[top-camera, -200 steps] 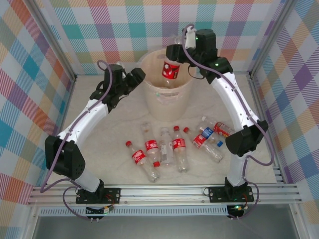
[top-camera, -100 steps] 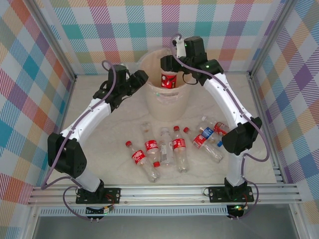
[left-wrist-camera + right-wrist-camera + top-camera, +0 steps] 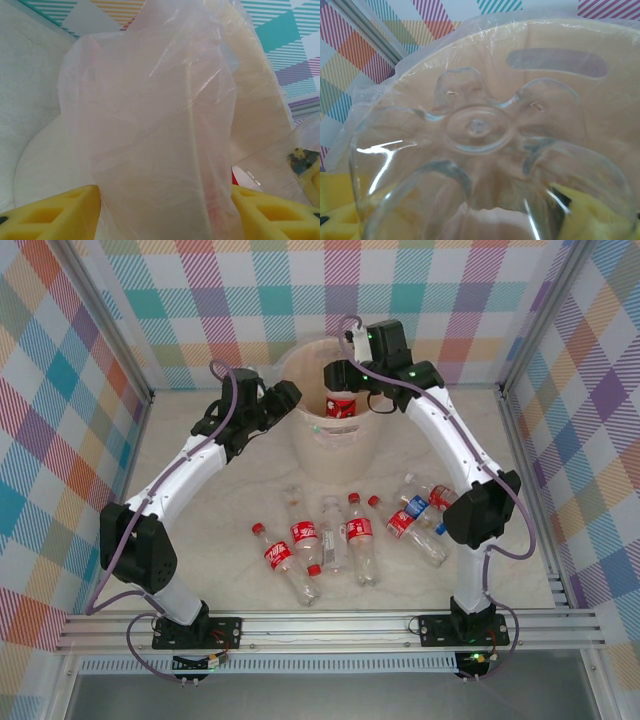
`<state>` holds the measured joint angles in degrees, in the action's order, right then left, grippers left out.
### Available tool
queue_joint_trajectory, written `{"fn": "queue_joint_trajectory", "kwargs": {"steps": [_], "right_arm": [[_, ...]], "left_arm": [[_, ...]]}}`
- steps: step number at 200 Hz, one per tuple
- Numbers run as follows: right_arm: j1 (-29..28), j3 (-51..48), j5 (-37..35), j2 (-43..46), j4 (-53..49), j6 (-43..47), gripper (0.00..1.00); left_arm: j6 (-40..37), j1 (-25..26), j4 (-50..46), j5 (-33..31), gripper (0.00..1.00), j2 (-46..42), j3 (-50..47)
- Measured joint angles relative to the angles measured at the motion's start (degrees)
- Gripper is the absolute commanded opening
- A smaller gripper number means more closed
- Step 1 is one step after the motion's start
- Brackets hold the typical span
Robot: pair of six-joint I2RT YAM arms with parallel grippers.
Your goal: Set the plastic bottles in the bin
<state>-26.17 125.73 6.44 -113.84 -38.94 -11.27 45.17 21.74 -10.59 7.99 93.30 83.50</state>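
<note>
Bin point(image 3: 335, 455) sat at the back. The left gripper point(image 3: 165, 210) was at its rim, fingers apart around a bulge of clear liner point(image 3: 150, 125) (pinching it or not, couldn't tell). The right gripper point(image 3: 465, 210) clamped a red-labelled bottle point(image 3: 477, 127) over the mouth, probably to drop it straight in. Clear plastic, lobed base. The other bottles point(image 3: 350, 540) lay out front.

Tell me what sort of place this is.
Probably a robot test cell: two arms bolted to an aluminium rail, bright plaid panels walling in the table, and plastic bottles scattered before a bin as practice props.
</note>
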Motion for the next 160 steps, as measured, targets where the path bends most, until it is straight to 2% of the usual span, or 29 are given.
{"fn": "queue_joint_trajectory", "kwargs": {"steps": [46,89,107,138,160], "right_arm": [[2.0,0.0,2.2,2.6,-0.9,-0.3,0.64],[2.7,0.8,2.2,6.3,-1.0,-0.3,0.65],[2.8,1.6,2.2,6.4,-1.0,-0.3,0.65],[2.8,1.6,2.1,6.4,-1.1,-0.2,0.65],[2.9,1.6,2.2,6.4,-1.1,-0.3,0.65]], "left_arm": [[-3.1,0.0,-5.6,-1.5,0.81,0.0,3.0],[-7.1,0.0,-12.4,-5.0,0.86,-2.3,4.8],[-9.1,0.0,-15.8,-6.8,0.86,-4.2,6.1],[-11.0,0.0,-17.8,-7.6,0.73,-6.8,8.5],[-10.9,0.5,-17.8,-7.0,0.68,-7.0,10.4]]}}
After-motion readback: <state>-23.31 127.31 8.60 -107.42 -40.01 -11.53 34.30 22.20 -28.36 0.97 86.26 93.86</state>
